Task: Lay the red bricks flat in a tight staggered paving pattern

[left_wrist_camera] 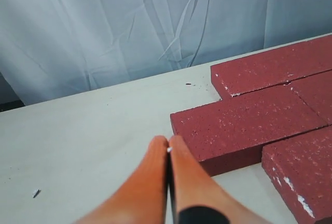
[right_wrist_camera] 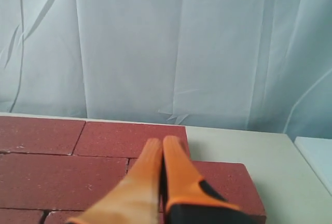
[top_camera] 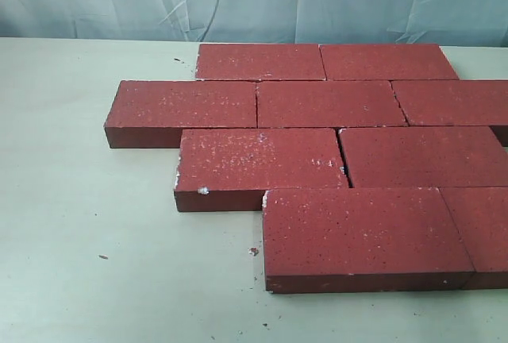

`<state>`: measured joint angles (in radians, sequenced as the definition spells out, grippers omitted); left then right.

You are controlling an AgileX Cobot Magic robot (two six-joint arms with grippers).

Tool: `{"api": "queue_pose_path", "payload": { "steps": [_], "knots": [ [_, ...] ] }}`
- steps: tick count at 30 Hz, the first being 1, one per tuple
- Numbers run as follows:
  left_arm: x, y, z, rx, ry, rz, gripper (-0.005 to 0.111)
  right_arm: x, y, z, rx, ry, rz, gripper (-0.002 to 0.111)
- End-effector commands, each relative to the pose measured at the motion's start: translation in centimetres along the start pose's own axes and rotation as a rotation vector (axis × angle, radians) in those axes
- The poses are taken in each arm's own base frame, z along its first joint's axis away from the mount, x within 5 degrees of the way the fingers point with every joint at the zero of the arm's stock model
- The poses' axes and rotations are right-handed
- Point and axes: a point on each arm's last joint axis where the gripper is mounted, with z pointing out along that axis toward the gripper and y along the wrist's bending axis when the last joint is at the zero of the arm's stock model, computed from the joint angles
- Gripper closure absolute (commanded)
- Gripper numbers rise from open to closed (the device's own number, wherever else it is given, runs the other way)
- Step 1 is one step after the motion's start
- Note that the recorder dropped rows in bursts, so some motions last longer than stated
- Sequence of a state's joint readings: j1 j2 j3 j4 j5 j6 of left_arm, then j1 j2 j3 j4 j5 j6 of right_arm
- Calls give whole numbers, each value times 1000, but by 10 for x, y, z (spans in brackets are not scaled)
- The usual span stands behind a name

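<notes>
Lying flat on the desk [top_camera: 79,240], the red bricks [top_camera: 329,103] sit in four staggered rows in ext. view, edges mostly touching, thin gaps here & there. L wrist view: left tool [left_wrist_camera: 168,150] clenched, orange fingers [left_wrist_camera: 149,175] pressed together, gripping nothing, over bare desk; brick rows lie just ahead of its tips, off to one side. R wrist view: right tool [right_wrist_camera: 162,143] likewise clenched & empty, above the bricks, which run under & beyond its tips; pale curtain [right_wrist_camera: 155,53] behind.
</notes>
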<state>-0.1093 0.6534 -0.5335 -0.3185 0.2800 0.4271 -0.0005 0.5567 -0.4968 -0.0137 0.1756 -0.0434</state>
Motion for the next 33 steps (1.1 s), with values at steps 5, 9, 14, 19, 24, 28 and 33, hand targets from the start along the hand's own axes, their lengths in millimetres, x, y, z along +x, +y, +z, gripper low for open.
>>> {"api": "queue_pose_path", "payload": {
  "steps": [5,9,14,19,24,28,33],
  "knots": [
    [-1,-2,-11,5,-44,-9,107,0,0,-1,-1,-18,58,109],
    [-1,-2,-11,5,-44,-9,107,0,0,-1,-1,-18,58,109],
    [-1,-2,-11,4,-43,-5,107,0,0,-1,-1,-18,58,109],
    [-1,-2,-11,1,-42,7,107,0,0,-1,0,-18,53,109],
    [-1,-2,-11,3,-43,-3,107,0,0,-1,0,-14,52,109],
    [-3,0,-12,-13,-74,-7,107,0,0,-1,0,-14,52,109],
    [1,5,-31,-103,-136,-6,107,0,0,-1,0,-14,52,109]
  ]
}}
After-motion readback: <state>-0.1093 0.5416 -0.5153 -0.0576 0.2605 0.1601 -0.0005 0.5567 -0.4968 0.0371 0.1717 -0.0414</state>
